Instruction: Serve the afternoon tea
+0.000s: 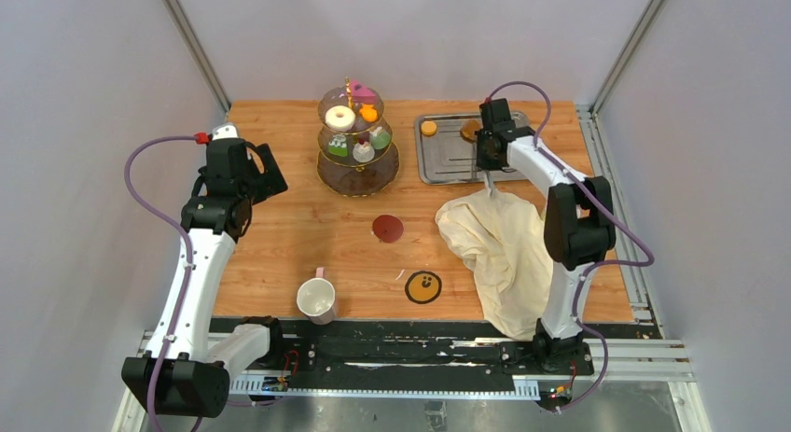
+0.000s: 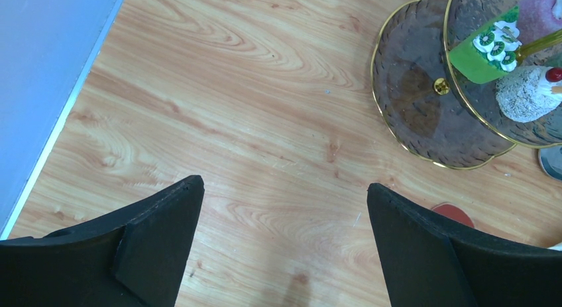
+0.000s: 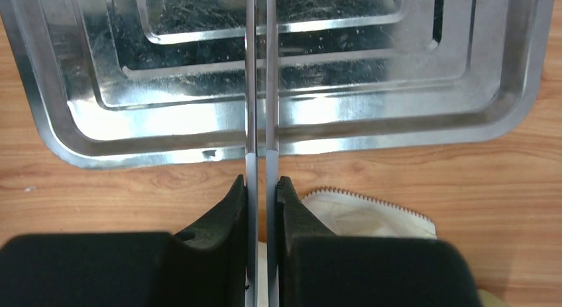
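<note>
The three-tier smoky glass stand stands at the back middle, holding a white donut, an orange piece and small cakes. In the left wrist view its bottom tier is bare, with a green cake above. An orange macaron and a brown piece lie in the steel tray. A pale mug stands near the front. My right gripper is shut on metal tongs that reach over the tray. My left gripper hangs open over bare wood, left of the stand.
A cream cloth lies crumpled on the right, under the right arm, and its edge shows beside the fingers. A red coaster and a yellow one with a face lie in the middle. Walls close in the back and sides.
</note>
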